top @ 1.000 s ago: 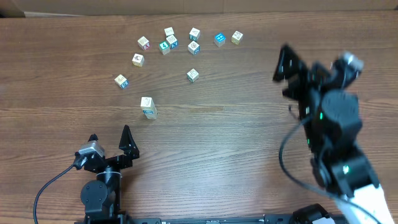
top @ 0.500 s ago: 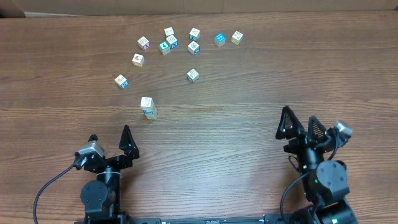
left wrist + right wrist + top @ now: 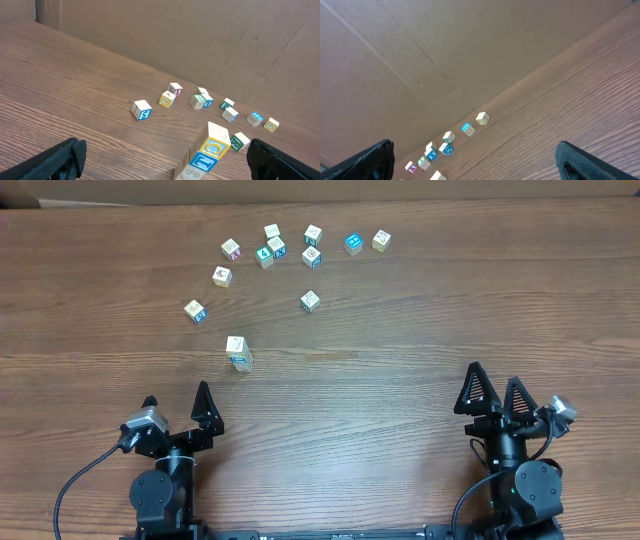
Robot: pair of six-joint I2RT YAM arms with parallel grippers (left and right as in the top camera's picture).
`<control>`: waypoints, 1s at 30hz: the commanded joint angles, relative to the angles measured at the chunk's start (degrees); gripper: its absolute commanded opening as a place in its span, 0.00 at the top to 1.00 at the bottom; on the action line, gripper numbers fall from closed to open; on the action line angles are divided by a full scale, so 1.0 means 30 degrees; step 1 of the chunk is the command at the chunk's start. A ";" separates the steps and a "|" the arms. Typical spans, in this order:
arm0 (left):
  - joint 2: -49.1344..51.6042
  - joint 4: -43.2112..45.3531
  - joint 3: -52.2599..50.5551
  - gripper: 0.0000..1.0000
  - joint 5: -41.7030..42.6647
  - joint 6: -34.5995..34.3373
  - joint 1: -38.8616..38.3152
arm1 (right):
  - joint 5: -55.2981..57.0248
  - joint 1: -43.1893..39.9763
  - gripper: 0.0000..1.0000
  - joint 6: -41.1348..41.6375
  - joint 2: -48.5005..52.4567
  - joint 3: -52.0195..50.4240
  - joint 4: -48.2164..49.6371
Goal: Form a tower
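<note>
Retreating from mid-right, the right gripper point(image 3: 495, 388) now sits near-right, jaws wide and empty, like the left gripper point(image 3: 177, 394). The tower point(image 3: 238, 352) stands left of centre, seemingly between placements. Next, a far cube point(image 3: 310, 301) needs a square grasp.

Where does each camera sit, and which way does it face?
Overhead: above the brown wooden table, looking down at a slant; left gripper and right gripper show, both open.
Left wrist: low on its arm, facing the stack of pale wooden cubes; own dark fingertips in bottom corners.
Right wrist: tilted toward the brown cardboard wall; fingertips likewise.
All share the loose printed cubes.
</note>
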 commanded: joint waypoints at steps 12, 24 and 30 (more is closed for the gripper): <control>-0.0168 0.0036 -0.0066 0.00 0.0095 -0.0124 0.0117 | 0.0117 -0.0109 0.00 -0.0029 -0.2208 -0.2769 0.0874; -0.0168 0.0036 -0.0066 0.01 0.0095 -0.0124 0.0117 | 0.0117 -0.0517 0.00 -0.0029 -0.2208 -0.2914 0.1180; -0.0168 0.0036 -0.0066 0.00 0.0095 -0.0124 0.0117 | 0.0117 -0.3009 0.00 -0.0029 -0.2208 -0.2914 0.1217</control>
